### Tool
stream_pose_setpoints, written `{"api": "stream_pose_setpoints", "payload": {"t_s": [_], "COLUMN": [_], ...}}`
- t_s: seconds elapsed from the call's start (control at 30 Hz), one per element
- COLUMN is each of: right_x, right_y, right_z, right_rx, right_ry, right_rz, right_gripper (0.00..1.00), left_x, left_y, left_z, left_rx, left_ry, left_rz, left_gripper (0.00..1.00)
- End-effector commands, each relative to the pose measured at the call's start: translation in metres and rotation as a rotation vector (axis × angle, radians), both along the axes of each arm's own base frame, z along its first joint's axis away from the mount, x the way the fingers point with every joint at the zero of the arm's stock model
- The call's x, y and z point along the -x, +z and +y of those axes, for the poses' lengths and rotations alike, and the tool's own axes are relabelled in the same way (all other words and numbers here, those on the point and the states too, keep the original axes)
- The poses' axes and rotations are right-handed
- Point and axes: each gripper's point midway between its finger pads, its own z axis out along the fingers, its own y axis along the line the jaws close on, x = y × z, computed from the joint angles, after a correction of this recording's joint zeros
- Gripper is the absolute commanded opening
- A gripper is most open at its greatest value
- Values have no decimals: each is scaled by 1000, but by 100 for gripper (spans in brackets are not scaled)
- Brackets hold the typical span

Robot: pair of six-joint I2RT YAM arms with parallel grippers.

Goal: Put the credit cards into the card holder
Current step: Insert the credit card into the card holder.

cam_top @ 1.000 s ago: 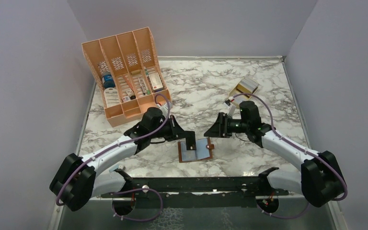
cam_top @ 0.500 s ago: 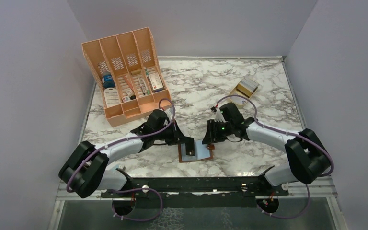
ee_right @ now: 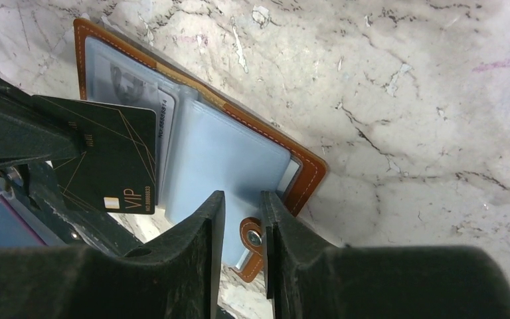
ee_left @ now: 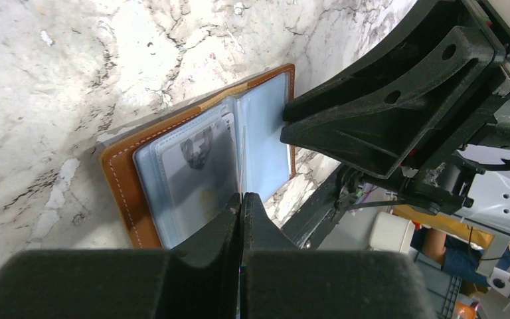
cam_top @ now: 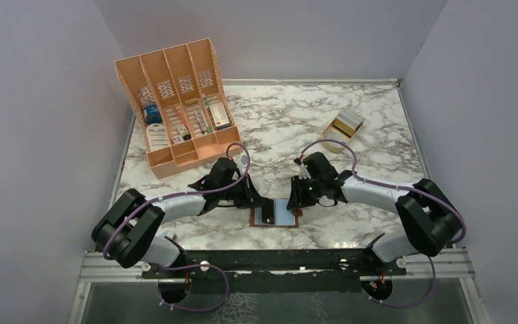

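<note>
The brown card holder (cam_top: 278,216) lies open on the marble, its bluish sleeves (ee_right: 222,156) up. A pale card with a portrait (ee_left: 196,156) sits in its left sleeve. My left gripper (cam_top: 264,206) is shut on a black credit card marked VIP (ee_right: 109,156), held on edge over the holder's left half; in the left wrist view it shows only as a thin line above the left gripper (ee_left: 241,198). My right gripper (ee_right: 242,199) hangs over the holder's right edge, jaws a little apart, with the snap tab (ee_right: 249,232) showing in the gap.
An orange slotted organiser (cam_top: 175,108) with small boxes and bottles stands at the back left. A small tan stand (cam_top: 343,124) holding pale and dark cards sits at the back right. The two grippers are close together over the holder.
My right arm has come down to the holder's right edge while its jaws narrowed. The left gripper has moved down, still holding the black card.
</note>
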Motion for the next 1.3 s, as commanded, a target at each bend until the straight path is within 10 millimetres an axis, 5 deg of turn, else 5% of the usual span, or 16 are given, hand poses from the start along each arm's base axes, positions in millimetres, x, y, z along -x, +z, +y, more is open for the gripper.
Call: {"api": "stream_pose_setpoints", "payload": {"t_s": [0.0,0.87,1.27], "right_x": [6,5,6], "right_y": [-9,-14,-14], "right_z": [-16,-23,-27], "right_rx": [72,96,106], "right_ry": [-48,-61,-78], "right_rz": [-5,-20,-28], "right_gripper": [26,17,15], "left_x": [1,5,7], "left_y": [5,-16,-8], "left_z": [-7,-11,-11], "left_rx": [45,28,52], "left_ry": [-44,-87,-89], "left_rz": [-20,12,12], "left_gripper": [0,0,0]}}
